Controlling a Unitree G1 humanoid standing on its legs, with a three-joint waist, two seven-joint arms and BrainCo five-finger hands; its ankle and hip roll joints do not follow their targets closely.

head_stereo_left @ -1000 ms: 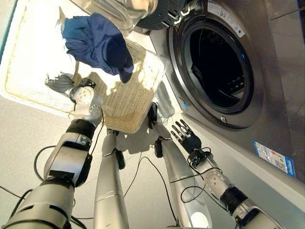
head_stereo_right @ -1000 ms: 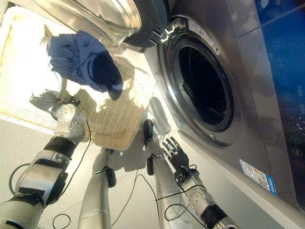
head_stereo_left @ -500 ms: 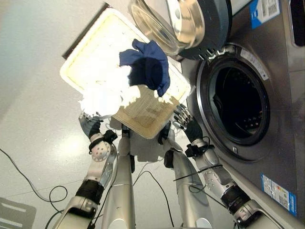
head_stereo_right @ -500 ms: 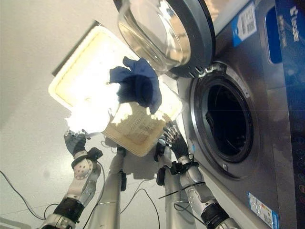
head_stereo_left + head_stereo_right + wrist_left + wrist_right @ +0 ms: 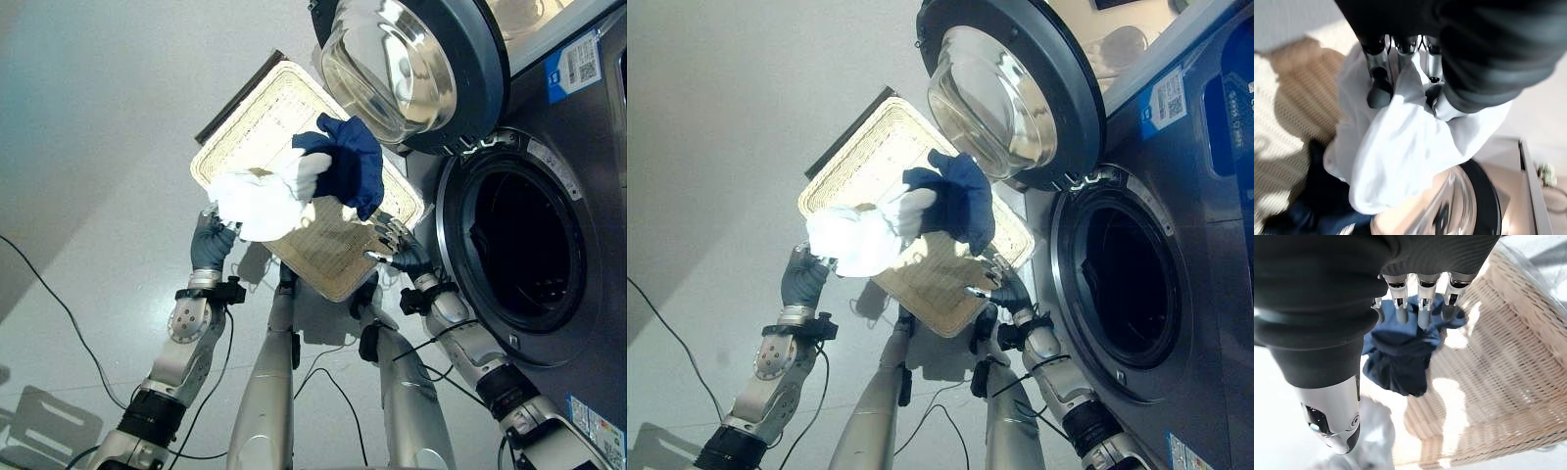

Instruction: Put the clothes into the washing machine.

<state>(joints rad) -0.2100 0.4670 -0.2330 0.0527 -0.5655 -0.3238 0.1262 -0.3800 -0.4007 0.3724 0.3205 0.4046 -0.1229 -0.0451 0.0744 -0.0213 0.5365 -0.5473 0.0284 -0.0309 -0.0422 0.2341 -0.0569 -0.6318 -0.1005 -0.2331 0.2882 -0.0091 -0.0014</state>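
White cloth (image 5: 257,201) in L robot hand (image 5: 210,245)

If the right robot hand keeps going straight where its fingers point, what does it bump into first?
Probably the dark blue garment lying in the wicker basket. The right robot hand has straight fingers aimed at it; depth is hard to judge.

White garment (image 5: 257,201) bunched, navy garment (image 5: 345,166) crumpled beside it, washing machine (image 5: 549,245) door open
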